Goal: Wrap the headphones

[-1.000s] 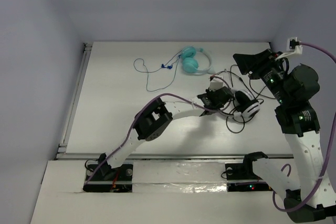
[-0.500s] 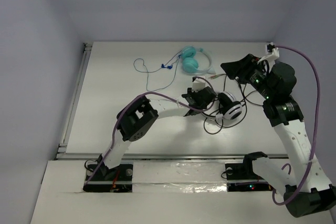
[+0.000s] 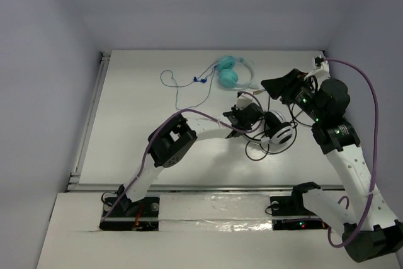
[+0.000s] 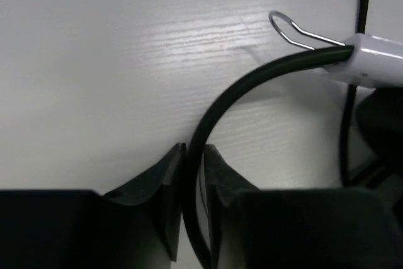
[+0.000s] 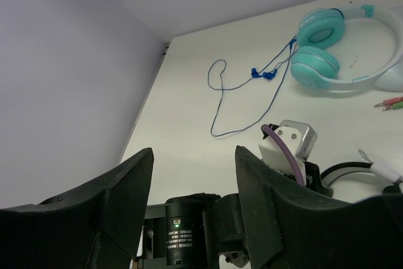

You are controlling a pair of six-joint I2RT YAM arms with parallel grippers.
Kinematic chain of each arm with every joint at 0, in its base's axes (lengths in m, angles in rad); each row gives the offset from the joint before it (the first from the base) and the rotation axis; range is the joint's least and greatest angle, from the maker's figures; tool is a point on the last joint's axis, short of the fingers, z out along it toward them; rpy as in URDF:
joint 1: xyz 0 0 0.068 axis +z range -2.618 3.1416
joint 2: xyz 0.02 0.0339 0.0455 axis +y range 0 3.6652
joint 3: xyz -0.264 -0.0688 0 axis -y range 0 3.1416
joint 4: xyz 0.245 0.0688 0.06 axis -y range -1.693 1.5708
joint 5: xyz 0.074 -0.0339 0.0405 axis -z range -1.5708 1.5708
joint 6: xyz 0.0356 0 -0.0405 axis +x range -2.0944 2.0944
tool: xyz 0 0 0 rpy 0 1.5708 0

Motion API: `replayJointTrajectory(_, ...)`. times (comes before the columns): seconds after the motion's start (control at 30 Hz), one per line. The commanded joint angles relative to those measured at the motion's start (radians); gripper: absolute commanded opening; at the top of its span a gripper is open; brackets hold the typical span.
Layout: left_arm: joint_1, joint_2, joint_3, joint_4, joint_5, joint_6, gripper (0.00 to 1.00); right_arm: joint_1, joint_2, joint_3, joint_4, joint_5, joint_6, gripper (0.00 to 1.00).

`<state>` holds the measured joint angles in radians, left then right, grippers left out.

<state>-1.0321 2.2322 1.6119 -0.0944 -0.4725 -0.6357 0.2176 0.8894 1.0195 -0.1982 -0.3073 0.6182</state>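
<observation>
**Headphones (image 3: pixel 279 134) and both pincers.** The headphones lie right of the table's (image 3: pixel 138 130) centre. The stacked earcups face up, and the thin dark cable (image 3: pixel 257 150) is looped loosely on the near side.

The headband (image 4: pixel 252 89) arcs away from the cups towards the left, so the long axis runs roughly left to right, band end pointing left.

The left gripper (image 3: pixel 243 114) meets that end. In the wrist view its jaws are pressed together on the black band, just short of the white slider piece (image 4: pixel 378 61).

The right gripper (image 3: pixel 269 84) hovers just beyond the cups on the far side. Its jaws are spread wide and hold nothing.

The left gripper appears nearer the slack cable.

The teal headphones (image 3: pixel 232 72) lie well apart, farther back.
</observation>
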Motion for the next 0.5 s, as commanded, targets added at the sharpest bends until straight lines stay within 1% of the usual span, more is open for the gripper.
replayJointTrajectory(0.0, -0.002, 0.026, 0.026, -0.014, 0.043, 0.007, 0.12, 0.008, -0.026, -0.007, 0.072, 0.004, 0.009, 0.57)
replayJointTrajectory(0.03, 0.007, 0.015, 0.020, -0.021, 0.032, -0.005, 0.00, 0.008, -0.024, -0.010, 0.072, 0.013, 0.008, 0.55)
replayJointTrajectory(0.07, 0.007, -0.002, 0.005, -0.002, 0.037, -0.005, 0.00, 0.017, -0.026, -0.015, 0.068, 0.020, 0.006, 0.53)
replayJointTrajectory(0.1, 0.023, -0.026, -0.036, 0.013, 0.050, -0.004, 0.00, 0.017, -0.029, -0.018, 0.068, 0.026, 0.000, 0.47)
replayJointTrajectory(0.17, 0.038, -0.126, -0.081, 0.047, 0.063, -0.007, 0.00, 0.017, -0.038, -0.024, 0.068, 0.049, -0.005, 0.41)
replayJointTrajectory(0.2, 0.047, -0.169, -0.122, 0.056, 0.067, -0.005, 0.00, 0.017, -0.041, -0.025, 0.071, 0.056, -0.008, 0.40)
replayJointTrajectory(0.23, 0.064, -0.254, -0.139, 0.062, 0.075, -0.002, 0.00, 0.017, -0.040, -0.022, 0.072, 0.053, -0.009, 0.40)
replayJointTrajectory(0.33, 0.092, -0.406, -0.175, 0.065, 0.107, 0.019, 0.00, 0.017, -0.032, -0.016, 0.089, 0.021, -0.011, 0.40)
replayJointTrajectory(0.37, 0.105, -0.437, -0.176, 0.052, 0.113, 0.031, 0.00, 0.017, -0.026, -0.012, 0.098, 0.010, -0.012, 0.41)
replayJointTrajectory(0.47, 0.138, -0.546, -0.176, 0.001, 0.132, 0.054, 0.00, 0.017, -0.026, 0.001, 0.126, -0.026, -0.021, 0.65)
